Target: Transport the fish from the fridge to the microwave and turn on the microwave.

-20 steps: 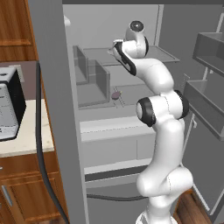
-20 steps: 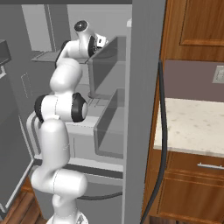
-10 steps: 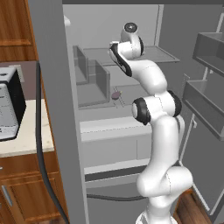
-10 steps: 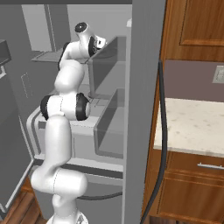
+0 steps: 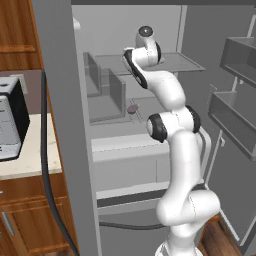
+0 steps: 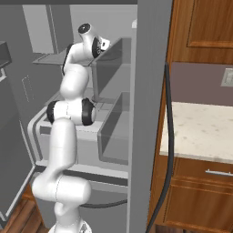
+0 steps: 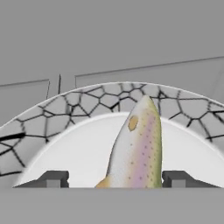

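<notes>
Claw (image 7: 112, 179) tips astride fish (image 7: 138, 148)

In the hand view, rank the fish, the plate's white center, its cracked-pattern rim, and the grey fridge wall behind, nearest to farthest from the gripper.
1. Fish, between the fingertips of the gripper.
2. Plate's white center, beneath the fish.
3. Cracked-pattern rim, beyond the fish.
4. Fridge wall, behind.

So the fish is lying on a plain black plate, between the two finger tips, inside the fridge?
Not quite: in the hand view the plate is white, with a grey, black-veined crackle rim. The fish does lie on it between the gripper's finger tips, inside the fridge.
</notes>
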Robot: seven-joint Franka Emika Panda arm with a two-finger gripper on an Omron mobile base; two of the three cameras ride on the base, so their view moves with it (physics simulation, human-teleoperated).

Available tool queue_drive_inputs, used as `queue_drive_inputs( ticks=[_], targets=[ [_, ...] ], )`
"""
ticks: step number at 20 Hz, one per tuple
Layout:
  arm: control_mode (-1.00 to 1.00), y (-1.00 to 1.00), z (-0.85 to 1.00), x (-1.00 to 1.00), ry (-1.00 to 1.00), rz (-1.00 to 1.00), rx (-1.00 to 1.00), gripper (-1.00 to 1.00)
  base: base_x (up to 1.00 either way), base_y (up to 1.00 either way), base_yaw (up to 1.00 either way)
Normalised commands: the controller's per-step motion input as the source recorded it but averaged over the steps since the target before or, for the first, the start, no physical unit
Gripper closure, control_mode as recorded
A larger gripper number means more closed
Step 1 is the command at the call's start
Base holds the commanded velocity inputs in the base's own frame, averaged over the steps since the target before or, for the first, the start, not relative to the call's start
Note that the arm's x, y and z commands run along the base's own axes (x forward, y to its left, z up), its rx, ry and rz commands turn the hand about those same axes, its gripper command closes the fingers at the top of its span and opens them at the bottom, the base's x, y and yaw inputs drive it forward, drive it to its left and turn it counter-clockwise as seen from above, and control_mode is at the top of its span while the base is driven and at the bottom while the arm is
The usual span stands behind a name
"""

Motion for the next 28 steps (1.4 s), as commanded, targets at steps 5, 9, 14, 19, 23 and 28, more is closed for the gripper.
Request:
queue_drive_inputs(
  ticks=[5, 9, 14, 19, 23, 28],
  targets=[
    [-1.0, -0.08, -0.49, 0.0, 0.03, -0.06, 0.1, 1.0, 0.0, 0.0, 0.0],
    [-1.0, -0.07, -0.63, 0.0, 0.0, -0.02, 0.1, 1.0, 0.0, 0.0, 0.0],
    [-1.0, 0.0, -0.57, -0.23, -0.19, 0.0, 0.01, 1.0, 0.0, 0.0, 0.0],
    [-1.0, 0.0, -0.6, -0.61, -0.47, 0.0, -0.02, 1.0, 0.0, 0.0, 0.0],
    [-1.0, 0.0, -0.93, -0.92, -0.67, 0.0, -0.1, 1.0, 0.0, 0.0, 0.0],
    [-1.0, -0.1, -0.98, -1.0, -0.63, 0.02, -0.1, 1.0, 0.0, 0.0, 0.0]
  ],
)
